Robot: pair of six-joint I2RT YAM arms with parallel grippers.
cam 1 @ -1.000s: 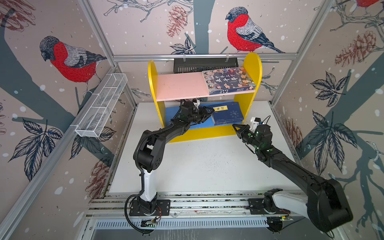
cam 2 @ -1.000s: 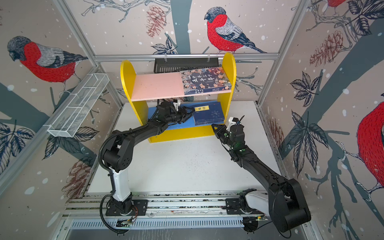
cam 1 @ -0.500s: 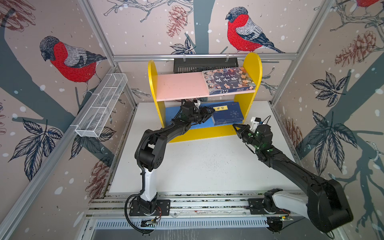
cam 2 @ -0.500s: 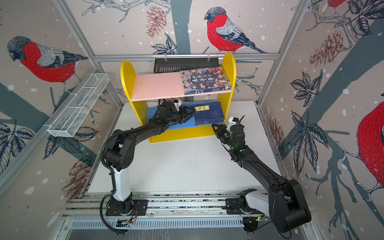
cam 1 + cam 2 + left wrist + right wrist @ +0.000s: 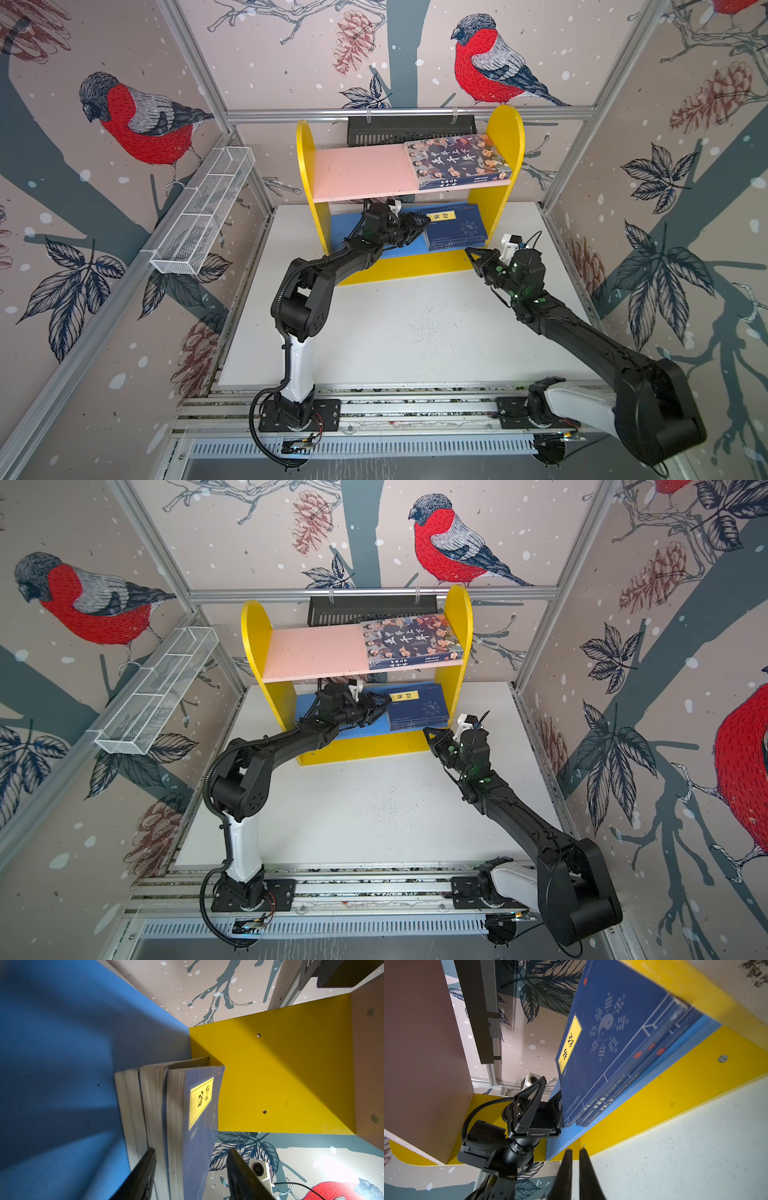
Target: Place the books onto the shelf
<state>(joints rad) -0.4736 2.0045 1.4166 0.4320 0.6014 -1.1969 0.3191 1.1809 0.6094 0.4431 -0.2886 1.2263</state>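
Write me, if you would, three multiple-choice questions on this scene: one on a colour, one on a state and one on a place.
1. The label on the top navy book on the blue lower board is: A green, B yellow, C white.
2. The right gripper above the table is: A shut and empty, B wide open, C shut on a book.
3. The colourful book lies: A on the table, B on the blue lower board, C on the pink upper board.

Answers:
1 B: the label shows yellow in both top views.
2 A: its fingers stand close together with nothing between them.
3 C: it lies flat at that board's right end.
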